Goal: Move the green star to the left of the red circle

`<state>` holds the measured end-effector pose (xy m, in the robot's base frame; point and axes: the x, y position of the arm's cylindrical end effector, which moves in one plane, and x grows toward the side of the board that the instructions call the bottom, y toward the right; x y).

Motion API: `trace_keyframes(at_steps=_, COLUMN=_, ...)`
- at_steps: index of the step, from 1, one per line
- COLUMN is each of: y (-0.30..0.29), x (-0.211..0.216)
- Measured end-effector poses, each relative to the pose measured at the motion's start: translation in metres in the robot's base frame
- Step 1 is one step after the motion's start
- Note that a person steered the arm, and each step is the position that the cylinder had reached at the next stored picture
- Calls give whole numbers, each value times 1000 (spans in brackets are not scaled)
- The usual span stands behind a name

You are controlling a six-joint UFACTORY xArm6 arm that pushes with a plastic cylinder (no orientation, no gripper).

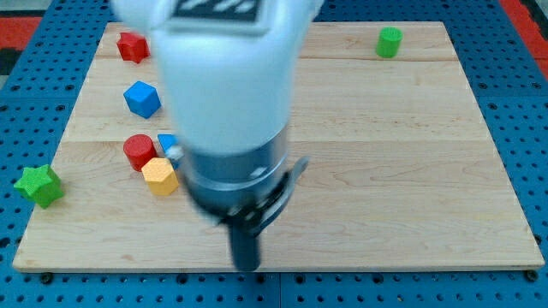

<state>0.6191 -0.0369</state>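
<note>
- Tip-wise, my tip (247, 267) is the lower end of a straight dark rod, sitting near the bottom edge of the wooden board (385, 171), about mid-width; there are no jaws on it, so nothing to open or close, and it touches no block.
- Above the rod, the white arm housing (227, 77) fills the middle of the view, blurred; a black-and-white label at its top is cut off and I cannot read it.
- Green star (38, 185) lies at the view's far left, at or just past the board's left edge, partly over the blue pegboard (514, 85); it is well apart from my tip.
- Red circle (139, 151) stands to the star's right, on the board, with a clear gap between the two.
- Yellow block (160, 175) touches the red circle at its lower right; its shape looks many-sided.
- Blue block (168, 143), just right of the red circle, is mostly hidden by the arm.
- Blue cube (142, 99) sits above that cluster, apart from it.
- Red star (132, 46) is near the board's top left corner.
- Green cylinder (390, 42) stands near the top right.
</note>
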Motion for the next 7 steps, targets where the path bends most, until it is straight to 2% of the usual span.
trace_keyframes(at_steps=1, y=0, x=0)
trace_keyframes(at_steps=2, y=-51, x=0)
trace_keyframes(at_steps=4, y=-267, x=-8)
trace_keyframes(at_steps=5, y=-267, x=-8)
trace_keyframes(at_steps=6, y=-268, x=-46)
trace_keyframes(at_steps=7, y=-268, x=-109)
